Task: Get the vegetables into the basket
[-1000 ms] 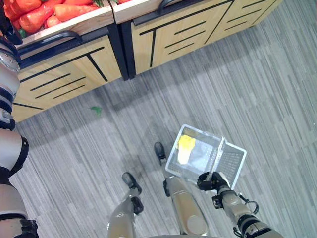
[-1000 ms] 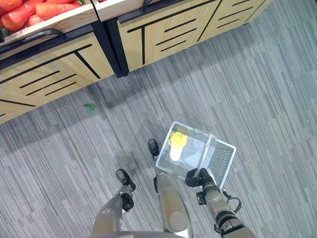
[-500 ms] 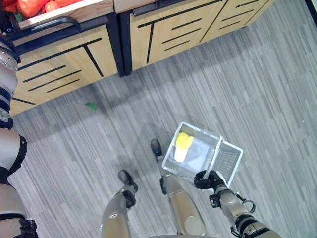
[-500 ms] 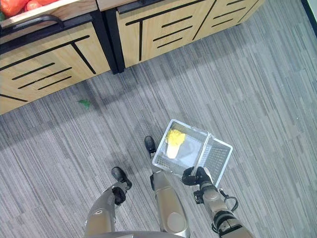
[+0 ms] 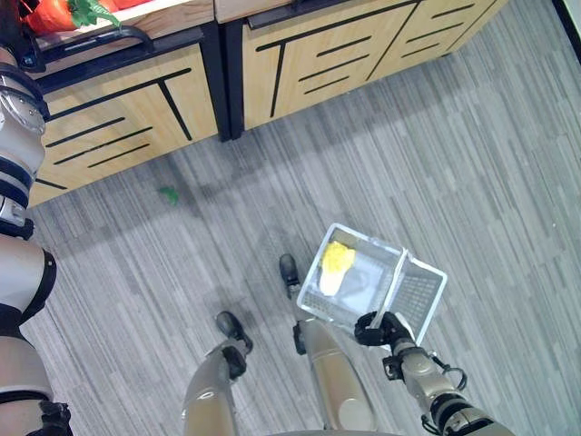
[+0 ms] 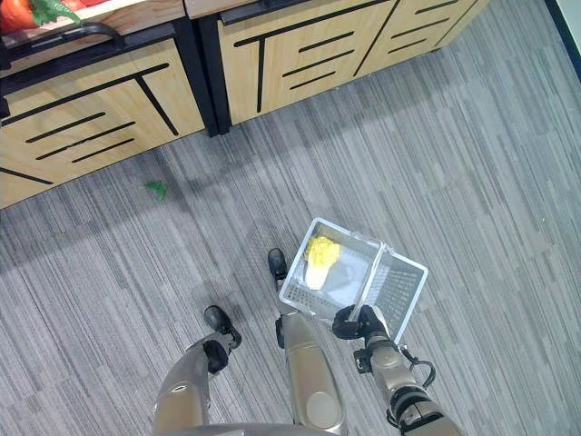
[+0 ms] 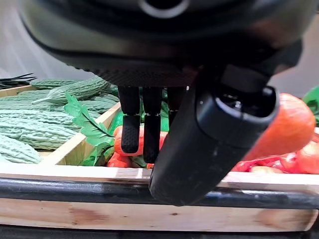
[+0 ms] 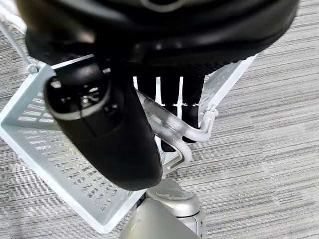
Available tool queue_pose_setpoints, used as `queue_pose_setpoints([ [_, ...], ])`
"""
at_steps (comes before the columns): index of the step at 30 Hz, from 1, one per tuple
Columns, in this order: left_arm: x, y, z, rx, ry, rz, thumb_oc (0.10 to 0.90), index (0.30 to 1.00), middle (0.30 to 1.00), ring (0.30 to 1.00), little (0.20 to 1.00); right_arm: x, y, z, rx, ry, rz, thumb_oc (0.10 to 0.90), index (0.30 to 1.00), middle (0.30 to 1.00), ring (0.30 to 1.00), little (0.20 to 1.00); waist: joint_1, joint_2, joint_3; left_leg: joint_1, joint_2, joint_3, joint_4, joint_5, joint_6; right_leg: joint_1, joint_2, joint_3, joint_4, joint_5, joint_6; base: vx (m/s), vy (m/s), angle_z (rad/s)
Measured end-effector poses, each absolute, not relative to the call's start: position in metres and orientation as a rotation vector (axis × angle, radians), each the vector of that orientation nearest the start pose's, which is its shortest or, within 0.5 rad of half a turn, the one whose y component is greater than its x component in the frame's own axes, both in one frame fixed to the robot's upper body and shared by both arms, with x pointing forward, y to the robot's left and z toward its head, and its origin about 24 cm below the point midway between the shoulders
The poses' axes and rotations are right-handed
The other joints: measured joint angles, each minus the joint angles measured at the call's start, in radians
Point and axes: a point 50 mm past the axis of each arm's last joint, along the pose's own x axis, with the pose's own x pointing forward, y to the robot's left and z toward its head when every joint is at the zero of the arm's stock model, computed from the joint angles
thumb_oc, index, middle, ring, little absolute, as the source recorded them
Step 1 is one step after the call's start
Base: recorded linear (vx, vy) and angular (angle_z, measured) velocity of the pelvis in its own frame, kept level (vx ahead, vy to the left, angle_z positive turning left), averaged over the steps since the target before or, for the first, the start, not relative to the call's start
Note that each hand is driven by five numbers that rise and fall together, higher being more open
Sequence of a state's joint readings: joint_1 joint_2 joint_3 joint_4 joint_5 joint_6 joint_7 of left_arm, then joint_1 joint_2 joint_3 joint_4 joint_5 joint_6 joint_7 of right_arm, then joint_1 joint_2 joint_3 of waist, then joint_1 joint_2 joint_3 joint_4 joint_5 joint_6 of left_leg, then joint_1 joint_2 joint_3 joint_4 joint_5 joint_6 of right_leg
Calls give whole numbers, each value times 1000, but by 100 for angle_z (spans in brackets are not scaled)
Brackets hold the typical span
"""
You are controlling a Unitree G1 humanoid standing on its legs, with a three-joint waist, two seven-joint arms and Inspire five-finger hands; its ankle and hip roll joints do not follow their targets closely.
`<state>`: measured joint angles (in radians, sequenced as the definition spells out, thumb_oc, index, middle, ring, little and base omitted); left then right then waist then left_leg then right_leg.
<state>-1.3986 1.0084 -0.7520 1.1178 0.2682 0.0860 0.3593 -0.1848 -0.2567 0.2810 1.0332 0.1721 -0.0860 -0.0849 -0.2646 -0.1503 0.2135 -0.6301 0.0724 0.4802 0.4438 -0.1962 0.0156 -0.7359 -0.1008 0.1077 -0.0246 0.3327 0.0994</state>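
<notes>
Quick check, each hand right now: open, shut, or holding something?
Left hand: nearly shut, reaching over the carrots in the wooden crate.
Right hand: shut on the basket's handle; the basket hangs from it.

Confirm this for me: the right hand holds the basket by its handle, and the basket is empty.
Not quite. The right hand does hold the basket by its handle, but the basket is not empty: the left eye view shows a yellow vegetable lying in it.
</notes>
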Motion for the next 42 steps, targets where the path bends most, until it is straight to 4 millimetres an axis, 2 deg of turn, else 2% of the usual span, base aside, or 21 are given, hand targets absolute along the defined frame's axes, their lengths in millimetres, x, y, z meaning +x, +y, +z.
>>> queue_pose_setpoints([
  [3,357,346,341,1433,-178,822,400,300,300,300,300,205,-207,-114,-276,778,-15,400,300,300,300,300,13,3,-1,4,22,14,-26,13,8,-5,-2,-29,-7,-94,18,12,3,-13],
  [4,358,345,342,1434,-183,821,400,300,300,300,300,204,-207,-115,-276,782,-14,400,300,300,300,300,14,3,-1,4,24,13,-25,13,8,-7,-3,-42,-1,-97,9,8,6,3],
  [5,358,344,341,1436,-185,818,400,300,300,300,300,202,-208,-116,-275,789,-16,400,300,300,300,300,10,1,-3,4,10,2,-23,12,7,-8,-6,-47,10,-56,-6,13,-6,22],
  [6,359,342,341,1437,-194,805,400,300,300,300,300,203,-208,-116,-274,786,-22,400,300,300,300,300,14,4,-3,1,-3,-7,-20,8,2,-14,-5,-31,19,13,-31,9,-11,16],
  [7,359,343,341,1432,-195,808,400,300,300,300,300,206,-208,-114,-275,775,-22,400,300,300,300,300,23,3,-4,1,-1,-6,-20,8,2,-15,-2,-26,15,17,-33,0,0,0],
  [18,360,342,337,1288,-214,818,400,300,300,300,300,207,-207,-113,-279,772,-9,400,300,300,300,300,23,1,-5,-5,12,-6,12,-4,-4,-11,7,-21,17,26,-30,8,-3,-2],
  [20,363,338,335,1200,-234,816,400,300,300,300,300,207,-206,-114,-278,773,-8,400,300,300,300,300,23,-1,-7,-6,12,-6,16,-4,-4,-10,5,-21,17,22,-25,0,0,0],
  [23,367,331,333,1098,-264,815,400,300,300,300,300,207,-204,-114,-277,773,0,400,300,300,300,300,22,-5,-10,-1,12,-6,17,-4,-3,-4,4,-22,17,12,-17,38,4,1],
  [24,368,328,332,1089,-273,804,400,300,300,300,300,206,-204,-114,-277,775,4,400,300,300,300,300,21,-5,-10,5,12,-8,14,-4,-3,2,6,-23,17,25,-29,60,5,1],
  [28,371,307,340,1056,-374,748,400,300,300,300,300,205,-203,-115,-291,781,22,400,300,300,300,300,24,-5,-10,42,11,-7,1,-4,-4,32,6,-24,17,26,-31,49,-20,-1],
  [32,373,294,336,1032,-446,684,400,300,300,300,300,202,-202,-118,-307,800,45,400,300,300,300,300,25,-5,-10,102,8,-2,-16,-7,-8,87,8,-20,12,25,-30,36,-16,-4],
  [33,374,292,336,1029,-451,676,400,300,300,300,300,200,-202,-118,-318,805,52,400,300,300,300,300,25,-6,-10,110,8,-2,-18,-7,-7,98,5,-20,6,22,-27,42,-32,1],
  [34,374,289,334,1011,-461,666,400,300,300,300,300,199,-202,-119,-323,812,53,400,300,300,300,300,25,-6,-10,119,9,-2,-21,-7,-8,106,3,-21,3,-10,-10,67,-53,-8],
  [35,375,283,325,966,-476,629,400,300,300,300,300,196,-204,-122,-330,835,48,400,300,300,300,300,39,-3,-11,152,13,5,-44,3,-7,128,-2,-34,-4,-74,10,72,-43,-17],
  [36,376,279,321,953,-477,609,400,300,300,300,300,196,-205,-122,-329,843,43,400,300,300,300,300,49,4,-16,170,23,14,-75,17,-6,132,2,-52,2,-104,17,79,-41,-21],
  [37,378,273,315,917,-483,584,400,300,300,300,300,193,-207,-123,-327,859,37,400,300,300,300,300,56,6,-18,190,27,15,-96,25,-10,141,3,-73,17,-121,1,39,-16,-7],
  [38,379,268,306,881,-482,556,400,300,300,300,300,188,-207,-126,-318,875,32,400,300,300,300,300,58,0,-21,217,17,10,-105,28,-16,164,0,-85,17,-110,-15,42,-22,15],
  [39,381,264,291,863,-461,523,400,300,300,300,300,179,-208,-131,-313,902,30,400,300,300,300,300,57,-12,-32,251,-7,1,-124,28,-22,187,-5,-75,19,-30,-42,50,-32,13],
  [40,382,264,276,859,-427,501,400,300,300,300,300,174,-211,-133,-317,925,21,400,300,300,300,300,63,5,-50,266,-6,-3,-146,31,-28,198,3,-73,15,-28,-45,4,-96,7],
  [41,382,265,272,851,-418,496,400,300,300,300,300,172,-212,-134,-321,932,20,400,300,300,300,300,65,10,-55,275,-5,-2,-160,36,-32,204,4,-73,8,-29,-45,-3,-96,-25],
  [42,376,267,252,766,-402,487,400,300,300,300,300,173,-212,-134,-343,950,29,400,300,300,300,300,72,13,-56,352,-9,11,-213,52,-48,253,15,-75,2,-33,-57,24,-97,-34],
])
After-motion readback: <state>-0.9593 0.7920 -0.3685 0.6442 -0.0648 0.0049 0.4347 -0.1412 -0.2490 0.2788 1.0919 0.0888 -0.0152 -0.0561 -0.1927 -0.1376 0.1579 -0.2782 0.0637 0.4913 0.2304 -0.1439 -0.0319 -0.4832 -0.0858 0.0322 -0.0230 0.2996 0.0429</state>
